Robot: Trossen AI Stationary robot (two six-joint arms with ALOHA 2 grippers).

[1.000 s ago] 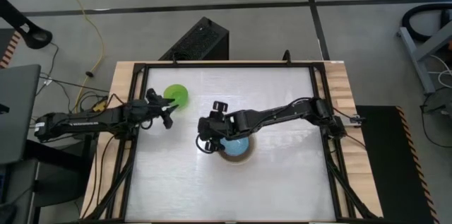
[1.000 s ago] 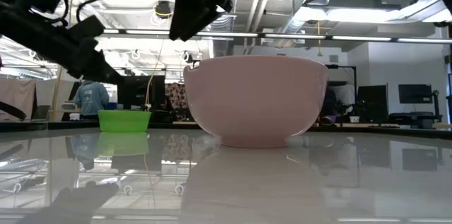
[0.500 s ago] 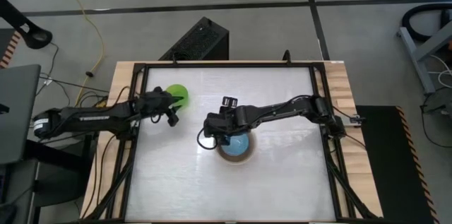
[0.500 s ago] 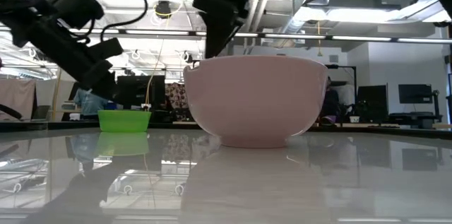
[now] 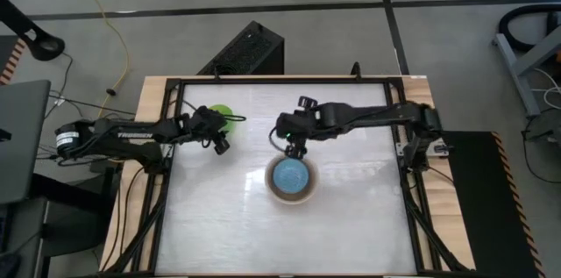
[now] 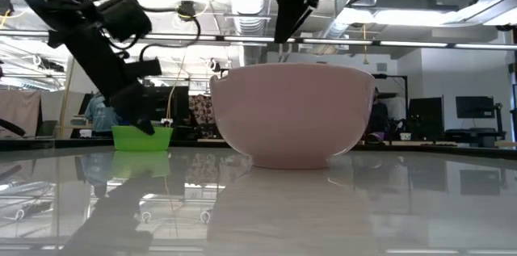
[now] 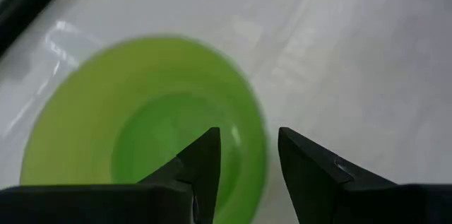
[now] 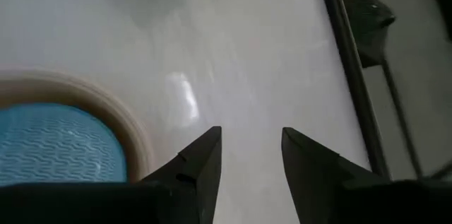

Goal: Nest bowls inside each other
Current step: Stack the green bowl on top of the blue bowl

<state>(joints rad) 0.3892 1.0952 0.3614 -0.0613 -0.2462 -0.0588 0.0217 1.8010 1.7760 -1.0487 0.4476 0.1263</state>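
Observation:
The bright green bowl [image 5: 223, 113] rests on its base at the table's far left. My left gripper [image 7: 247, 157] is open and tipped down over it, one finger above the bowl's inside and one outside its rim [image 7: 260, 146]; I see no touch. The light blue bowl [image 5: 291, 177] sits inside the larger beige bowl [image 6: 295, 115] at the table's middle. My right gripper [image 8: 248, 153] hangs open, with nothing between its fingers, above the table beyond the beige bowl's far side.
A black frame [image 5: 399, 120] runs round the white tabletop, with wooden edges outside it. Bare tabletop lies to the right of and in front of the nested bowls. In the low view a person [image 6: 101, 111] shows far behind the table.
My right gripper has risen from over the nested bowls' left rim and gone toward the table's far edge and to the right; the blue bowl stays in the beige one. My left gripper has tipped downward and come down onto the green bowl's rim.

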